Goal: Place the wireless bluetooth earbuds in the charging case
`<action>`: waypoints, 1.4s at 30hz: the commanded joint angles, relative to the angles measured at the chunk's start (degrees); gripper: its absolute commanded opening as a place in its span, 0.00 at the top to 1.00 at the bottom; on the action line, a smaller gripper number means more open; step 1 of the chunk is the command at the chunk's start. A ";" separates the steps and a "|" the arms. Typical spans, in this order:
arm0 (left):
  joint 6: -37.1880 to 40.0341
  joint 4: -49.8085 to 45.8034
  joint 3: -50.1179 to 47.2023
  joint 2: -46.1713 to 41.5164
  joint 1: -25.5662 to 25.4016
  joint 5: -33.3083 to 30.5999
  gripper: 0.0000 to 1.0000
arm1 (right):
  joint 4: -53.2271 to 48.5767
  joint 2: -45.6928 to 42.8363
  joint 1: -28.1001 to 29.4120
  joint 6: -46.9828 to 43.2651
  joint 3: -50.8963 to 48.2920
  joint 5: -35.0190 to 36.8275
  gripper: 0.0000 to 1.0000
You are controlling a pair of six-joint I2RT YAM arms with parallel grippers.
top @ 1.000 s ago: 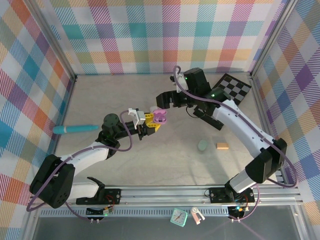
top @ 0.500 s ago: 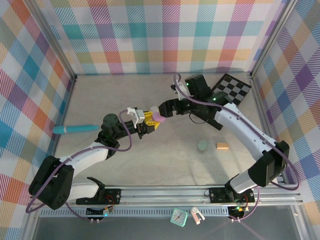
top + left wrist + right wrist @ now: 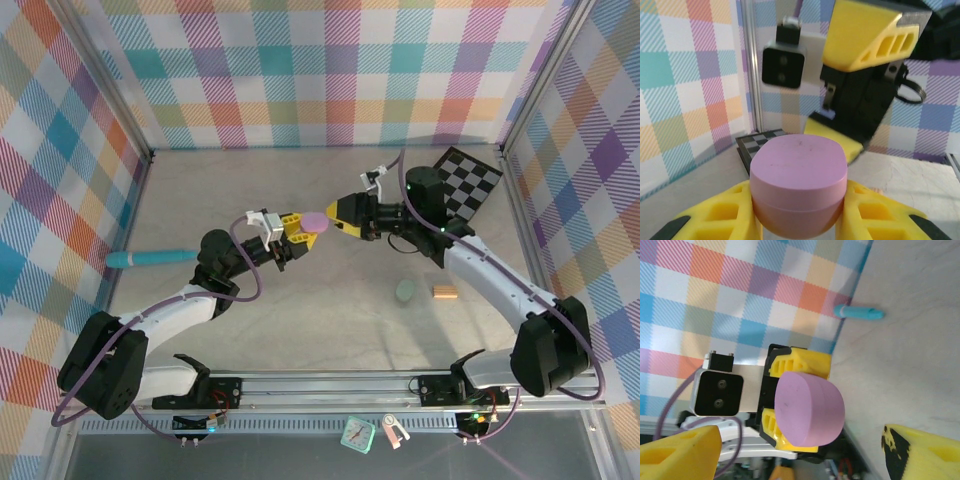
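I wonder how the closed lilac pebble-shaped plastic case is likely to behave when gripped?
The lilac pebble-shaped plastic case looks rigid: it shows no dent between the left gripper's yellow fingers. Its smooth, rounded sides are probably slippery, so it might slip under an off-centre squeeze. It seems light, held aloft by its sides alone.

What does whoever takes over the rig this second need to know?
Left gripper: jaws shut on the lilac case, held up off the table with its lid closed.
Right gripper: jaws open and holding nothing, facing the lilac case at close range.
Elsewhere: a green case lies on the table beside a tan block, right of centre.
Done: the lilac case is picked up and presented between the arms.
Left: with the lid shut I cannot tell whether its earbuds are seated. Probably check that first, then move on to the green case.
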 commanded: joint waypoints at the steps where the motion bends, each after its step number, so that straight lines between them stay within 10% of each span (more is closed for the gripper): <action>1: -1.97 7.04 0.16 0.81 -0.26 -1.28 0.76 | 18.26 0.94 1.19 14.50 -1.72 -4.53 0.18; 19: -4.08 11.55 0.90 3.62 -0.31 -0.15 0.76 | 22.68 7.41 3.14 19.18 0.01 -3.66 0.86; 23: -2.65 9.32 0.74 3.03 -0.26 -0.58 0.61 | 12.94 6.00 2.93 11.32 1.27 -1.37 0.87; 29: 6.88 -9.80 -1.02 -3.44 -0.29 -2.45 0.02 | -5.23 4.66 0.65 -3.97 1.48 7.48 0.89; 42: 12.65 -31.56 -6.54 -10.77 -7.64 -19.32 0.00 | -12.05 21.53 -2.17 -11.62 4.09 18.47 0.89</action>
